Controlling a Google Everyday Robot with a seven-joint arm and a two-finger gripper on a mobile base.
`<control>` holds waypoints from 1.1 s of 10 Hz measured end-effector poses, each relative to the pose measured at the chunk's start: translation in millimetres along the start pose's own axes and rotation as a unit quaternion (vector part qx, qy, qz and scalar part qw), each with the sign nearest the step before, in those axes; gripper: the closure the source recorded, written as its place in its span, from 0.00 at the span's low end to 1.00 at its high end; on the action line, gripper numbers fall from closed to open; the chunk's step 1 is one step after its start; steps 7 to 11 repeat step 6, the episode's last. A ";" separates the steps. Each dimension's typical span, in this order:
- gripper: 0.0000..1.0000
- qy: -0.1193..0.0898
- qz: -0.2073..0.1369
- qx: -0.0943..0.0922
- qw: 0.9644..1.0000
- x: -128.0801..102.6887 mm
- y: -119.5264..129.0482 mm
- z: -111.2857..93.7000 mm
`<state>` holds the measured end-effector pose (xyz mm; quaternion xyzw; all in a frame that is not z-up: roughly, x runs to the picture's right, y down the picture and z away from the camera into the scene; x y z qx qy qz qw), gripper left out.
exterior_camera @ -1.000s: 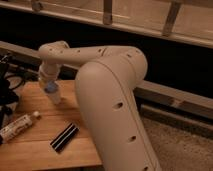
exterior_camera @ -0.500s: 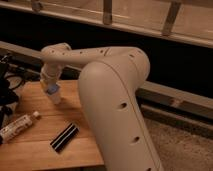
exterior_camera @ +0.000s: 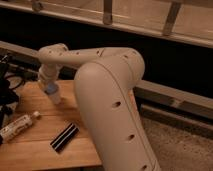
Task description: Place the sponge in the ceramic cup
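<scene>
My gripper (exterior_camera: 49,85) hangs at the end of the white arm, over the back left part of the wooden table (exterior_camera: 35,150). A small blue-grey patch, the sponge (exterior_camera: 50,89), shows right at the gripper's tip. Directly below and touching it stands the white tapered ceramic cup (exterior_camera: 55,96). I cannot make out whether the sponge is held above the cup's rim or rests in it. The arm's wrist hides the top of the gripper.
A black bar with white stripes (exterior_camera: 64,137) lies on the table in front of the cup. A white bottle (exterior_camera: 17,125) lies at the left edge. Dark objects and cables (exterior_camera: 6,92) sit at the far left. My bulky arm (exterior_camera: 112,100) covers the table's right side.
</scene>
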<state>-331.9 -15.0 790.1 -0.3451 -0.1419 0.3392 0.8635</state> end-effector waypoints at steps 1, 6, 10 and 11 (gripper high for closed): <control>1.00 0.000 -0.001 0.000 1.000 -0.8 1.1 0.9; 1.00 -0.032 -0.010 0.020 0.999 -24.8 -17.2 5.6; 1.00 -0.032 -0.010 0.020 0.999 -24.8 -17.2 5.6; 1.00 -0.032 -0.010 0.020 0.999 -24.8 -17.2 5.6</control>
